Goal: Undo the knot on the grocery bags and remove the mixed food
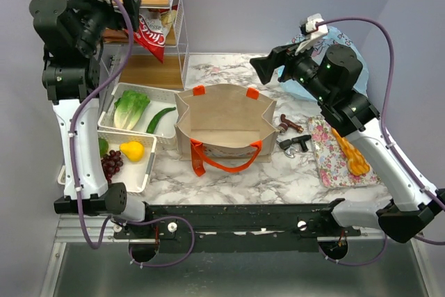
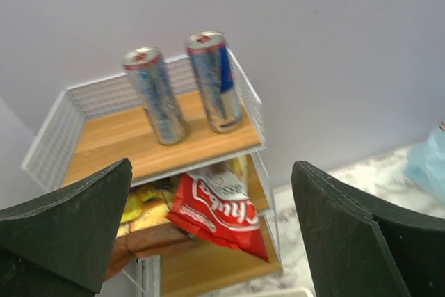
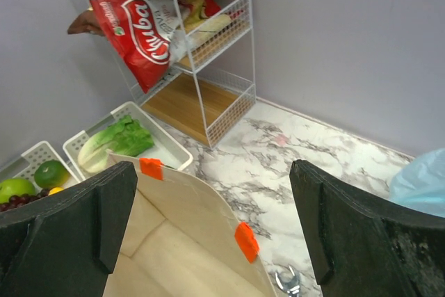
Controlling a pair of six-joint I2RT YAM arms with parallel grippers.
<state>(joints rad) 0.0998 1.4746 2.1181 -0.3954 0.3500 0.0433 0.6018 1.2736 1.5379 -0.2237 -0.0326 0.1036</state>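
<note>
Canvas tote sits mid-worktop, mouth open, and looks empty from the top view. Orange handles hang over the near side.

Food is already spread out:
- Lettuce and cucumber are in the far white basket.
- Grapes and yellow fruit are in the near basket.
- Red snack packet hangs off the wire shelf rack.
- Two cans stand on the rack's top shelf.

Left hand is raised in front of the rack, fingers wide apart, holding nothing. Right hand hovers above the tote's far rim, also spread and empty.

Judgement: the tote part looks done and the blue plastic bag is what's left. It sits at the back right of the worktop, mostly hidden behind the right arm. Can't see its knot, so can't tell whether it is tied.

Next move likely calls for the right hand to swing back to that bag and the left to come across. Thin film probably needs one hand pinning and the other pulling the knot loose. Tools lie just right of the tote, so keep clear of them.
</note>
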